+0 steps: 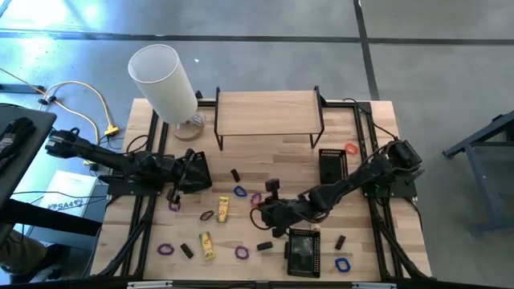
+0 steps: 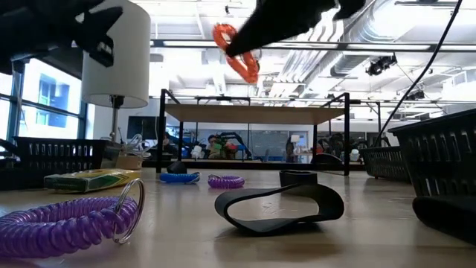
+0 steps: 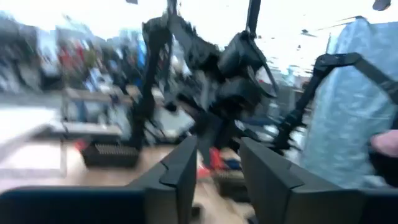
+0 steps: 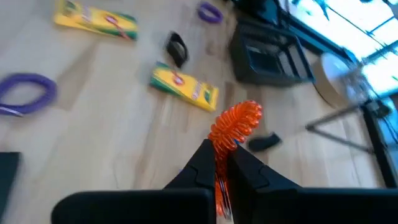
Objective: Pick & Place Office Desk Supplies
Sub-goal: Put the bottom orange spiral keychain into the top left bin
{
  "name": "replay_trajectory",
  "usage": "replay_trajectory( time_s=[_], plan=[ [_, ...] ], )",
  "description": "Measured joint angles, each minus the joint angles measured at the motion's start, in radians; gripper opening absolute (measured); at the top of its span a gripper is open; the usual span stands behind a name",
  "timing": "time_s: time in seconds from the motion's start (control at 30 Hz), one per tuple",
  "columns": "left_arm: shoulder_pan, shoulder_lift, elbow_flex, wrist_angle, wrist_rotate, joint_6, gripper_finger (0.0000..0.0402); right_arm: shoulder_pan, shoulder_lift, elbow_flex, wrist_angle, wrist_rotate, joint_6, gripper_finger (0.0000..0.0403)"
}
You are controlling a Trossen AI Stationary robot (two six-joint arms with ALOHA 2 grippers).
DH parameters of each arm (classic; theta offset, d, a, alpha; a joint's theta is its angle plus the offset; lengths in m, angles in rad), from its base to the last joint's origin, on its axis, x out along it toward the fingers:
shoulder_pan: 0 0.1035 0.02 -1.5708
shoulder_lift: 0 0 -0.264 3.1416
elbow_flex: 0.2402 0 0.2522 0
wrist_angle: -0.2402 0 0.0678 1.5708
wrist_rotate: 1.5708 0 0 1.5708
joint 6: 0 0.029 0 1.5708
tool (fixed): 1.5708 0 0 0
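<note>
Dangling orange coil (image 4: 235, 126) — pinched between right jaws

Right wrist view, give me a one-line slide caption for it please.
Right gripper shut on an orange coil band, held above the wooden table and two yellow crayon boxes.

Two dark, jointed arms with black cabling, each gripper with two flat, angular black fingers (image 4: 202, 163).
</note>
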Motion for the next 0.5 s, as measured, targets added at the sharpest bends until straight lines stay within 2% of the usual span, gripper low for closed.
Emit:
replay_trajectory(
  time_s=[0.07, 0.17, 0.23, 0.37, 0.5],
  plan=[
    [-0.035, 0.068, 0.013, 0.096, -0.022, 0.104, 0.0139, 0.0, -0.022, -0.001, 0.007, -0.029, -0.021, 0.0005],
    [-0.085, 0.185, 0.053, 0.152, -0.025, 0.261, 0.0147, 0.0, -0.056, -0.008, 0.025, -0.06, -0.054, 0.0005],
    [-0.109, 0.272, 0.093, 0.171, -0.026, 0.321, 0.0148, -0.004, -0.078, -0.025, 0.044, -0.142, -0.057, 0.0005],
    [-0.137, 0.464, 0.201, 0.197, -0.081, 0.338, 0.0148, -0.025, -0.189, -0.092, 0.105, -0.366, -0.07, 0.0005],
    [-0.144, 0.639, 0.3, 0.271, -0.105, 0.34, 0.0148, -0.04, -0.313, -0.261, 0.228, -0.387, -0.072, 0.0004]
  ],
)
